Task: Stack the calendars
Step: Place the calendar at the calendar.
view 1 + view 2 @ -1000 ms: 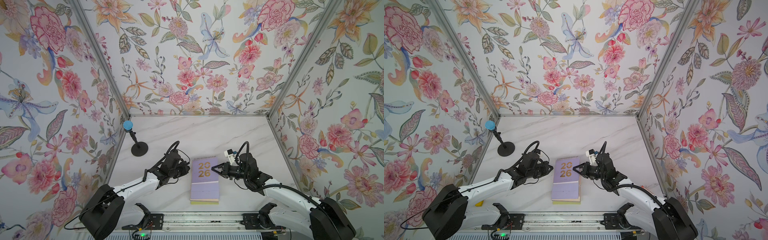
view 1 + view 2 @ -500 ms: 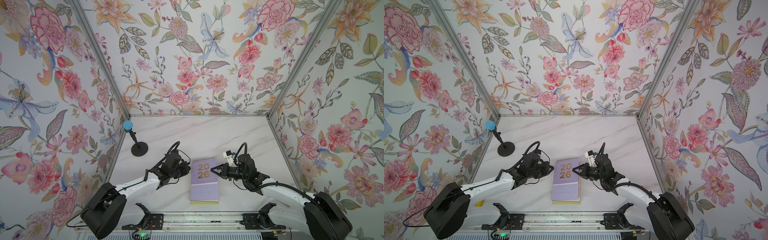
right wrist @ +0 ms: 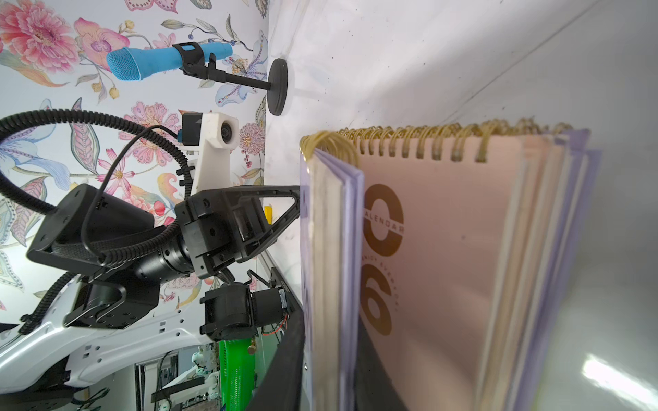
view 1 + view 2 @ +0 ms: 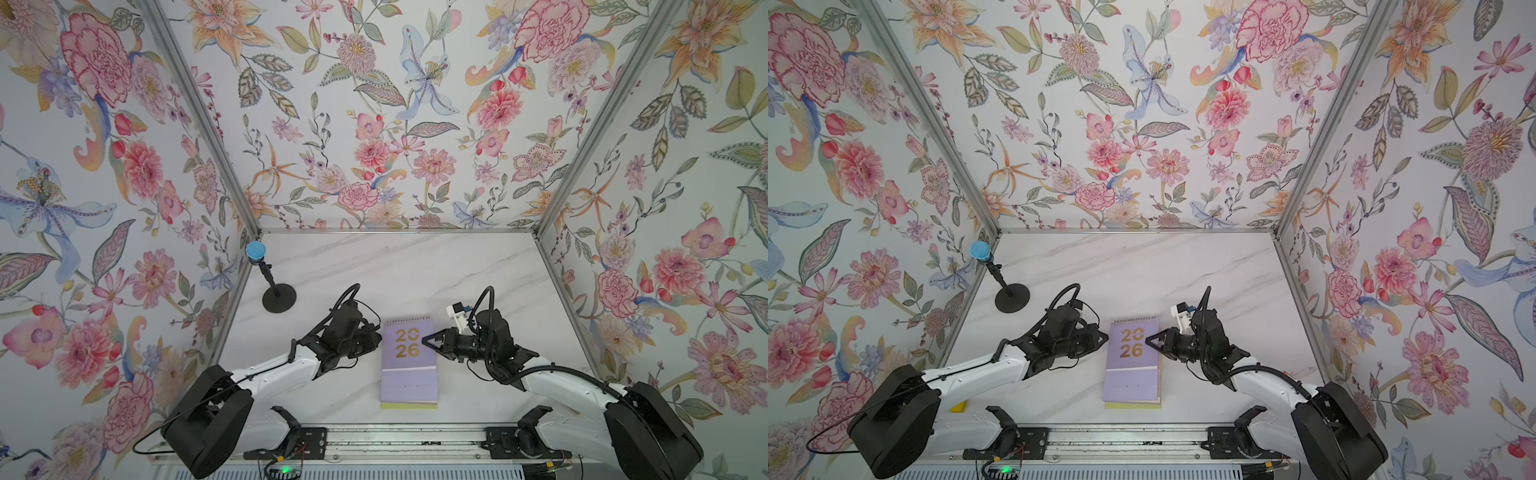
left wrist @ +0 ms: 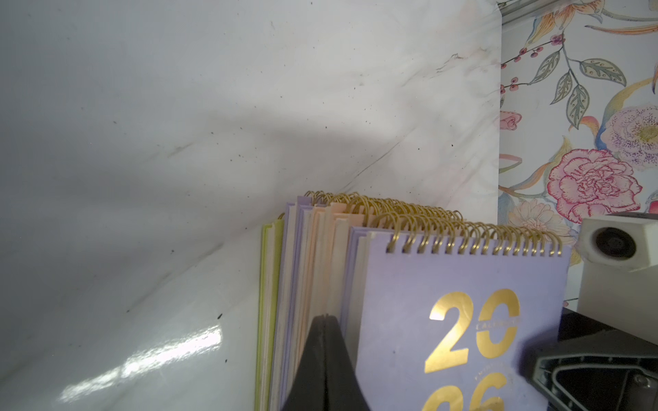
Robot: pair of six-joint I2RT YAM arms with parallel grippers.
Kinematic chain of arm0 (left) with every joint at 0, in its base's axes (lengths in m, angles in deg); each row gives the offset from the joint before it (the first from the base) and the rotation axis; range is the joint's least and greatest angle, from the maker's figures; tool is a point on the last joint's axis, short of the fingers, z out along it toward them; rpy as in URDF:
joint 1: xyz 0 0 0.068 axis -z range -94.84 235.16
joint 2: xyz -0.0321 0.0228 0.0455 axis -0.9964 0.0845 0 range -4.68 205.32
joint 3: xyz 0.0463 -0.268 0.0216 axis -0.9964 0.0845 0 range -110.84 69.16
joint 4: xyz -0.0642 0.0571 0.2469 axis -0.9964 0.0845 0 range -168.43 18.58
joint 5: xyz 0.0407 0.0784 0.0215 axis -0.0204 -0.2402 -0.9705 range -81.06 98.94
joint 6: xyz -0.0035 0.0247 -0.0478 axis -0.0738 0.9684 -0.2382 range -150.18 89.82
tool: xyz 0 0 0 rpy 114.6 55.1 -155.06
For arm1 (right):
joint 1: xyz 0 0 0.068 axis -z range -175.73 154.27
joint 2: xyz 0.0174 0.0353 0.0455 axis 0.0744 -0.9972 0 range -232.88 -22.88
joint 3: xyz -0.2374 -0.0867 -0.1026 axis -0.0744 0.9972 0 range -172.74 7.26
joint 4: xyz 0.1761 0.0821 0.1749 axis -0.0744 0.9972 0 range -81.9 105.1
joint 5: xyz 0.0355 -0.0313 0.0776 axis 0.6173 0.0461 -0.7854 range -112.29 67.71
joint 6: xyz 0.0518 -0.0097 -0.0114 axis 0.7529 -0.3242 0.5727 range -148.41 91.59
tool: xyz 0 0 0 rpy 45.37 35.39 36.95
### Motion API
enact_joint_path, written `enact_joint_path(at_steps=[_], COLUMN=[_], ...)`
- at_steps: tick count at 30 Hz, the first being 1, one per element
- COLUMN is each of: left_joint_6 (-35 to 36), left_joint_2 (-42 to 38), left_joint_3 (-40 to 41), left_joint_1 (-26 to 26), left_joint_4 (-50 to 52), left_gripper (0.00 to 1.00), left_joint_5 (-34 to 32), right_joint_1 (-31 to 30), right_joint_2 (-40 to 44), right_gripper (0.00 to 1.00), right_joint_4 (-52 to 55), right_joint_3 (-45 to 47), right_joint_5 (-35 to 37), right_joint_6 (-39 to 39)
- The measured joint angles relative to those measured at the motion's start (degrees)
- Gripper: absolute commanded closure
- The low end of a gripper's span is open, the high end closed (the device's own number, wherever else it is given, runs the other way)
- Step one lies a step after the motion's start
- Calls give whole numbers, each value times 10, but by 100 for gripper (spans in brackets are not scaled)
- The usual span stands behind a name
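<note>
The calendars (image 4: 409, 365) lie in one stack near the table's front middle. A lilac one with gold "2026" is on top, and a yellow-green edge (image 4: 409, 405) shows at the bottom. My left gripper (image 4: 379, 338) is shut, its tip (image 5: 324, 316) against the stack's left side. My right gripper (image 4: 424, 338) is at the stack's right edge. Its jaws (image 3: 331, 320) stand above and below the top lilac calendar (image 3: 334, 231), opening around its edge. That edge is raised off the peach calendar (image 3: 445, 249) under it.
A blue microphone (image 4: 255, 250) on a black stand (image 4: 279, 298) is at the back left by the wall. Floral walls close three sides. A metal rail (image 4: 407, 440) runs along the front edge. A small yellow bar (image 4: 959, 407) lies under my left arm.
My right gripper has moved a little down, with the top calendar's right edge. My left arm and the rest of the stack have stayed where they were.
</note>
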Motion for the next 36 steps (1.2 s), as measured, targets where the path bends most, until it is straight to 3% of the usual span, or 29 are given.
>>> enact_joint_path(at_steps=[36], left_joint_6=[0], left_joint_2=[3], left_joint_3=[1], left_joint_1=[0], left_joint_4=[1], left_gripper=[100], left_joint_5=[0], right_joint_1=[42], right_joint_2=[0], right_gripper=[61], right_joint_4=[61], right_joint_3=[2], right_joint_5=[17], right_joint_6=[-35])
